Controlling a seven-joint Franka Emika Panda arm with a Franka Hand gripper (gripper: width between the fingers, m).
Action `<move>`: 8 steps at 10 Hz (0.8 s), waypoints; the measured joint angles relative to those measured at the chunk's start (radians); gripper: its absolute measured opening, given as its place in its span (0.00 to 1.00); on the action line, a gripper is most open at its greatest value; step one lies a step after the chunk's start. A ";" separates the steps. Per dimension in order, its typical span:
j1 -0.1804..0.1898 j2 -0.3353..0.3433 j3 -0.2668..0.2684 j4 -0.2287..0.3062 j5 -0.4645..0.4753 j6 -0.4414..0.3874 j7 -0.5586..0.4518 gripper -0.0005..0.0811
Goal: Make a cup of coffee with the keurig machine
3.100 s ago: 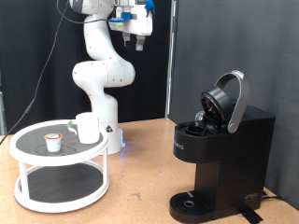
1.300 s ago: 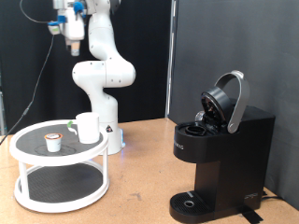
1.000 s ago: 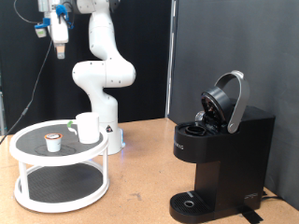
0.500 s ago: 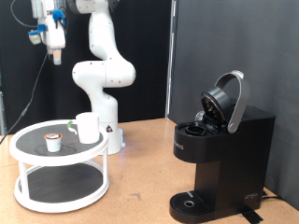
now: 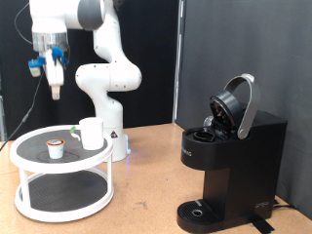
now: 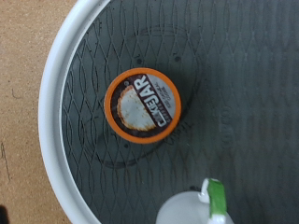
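One white ceramic cup [image 5: 92, 134] sits on a round white mesh-topped stand [image 5: 29, 187], lower left, beside an orange-rimmed pod [image 5: 57, 148]. The black boxy keurig machine [image 5: 231, 161], lid raised, stands lower right on the brown surface [image 5: 146, 185]. The hand [image 5: 56, 90] hangs upper left; its spread can't be told.

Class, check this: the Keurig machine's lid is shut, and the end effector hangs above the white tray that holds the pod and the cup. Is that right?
Not quite. The exterior view shows the keurig machine with its lid raised open. The rest holds: the end effector hangs above the white tray holding the pod and the cup.
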 joint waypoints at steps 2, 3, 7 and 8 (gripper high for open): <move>-0.001 0.040 0.000 -0.051 -0.006 0.109 0.023 0.91; -0.002 0.054 0.000 -0.073 -0.008 0.155 0.025 0.91; -0.016 0.098 0.000 -0.157 -0.050 0.318 0.049 0.91; -0.023 0.109 0.000 -0.175 -0.063 0.351 0.054 0.91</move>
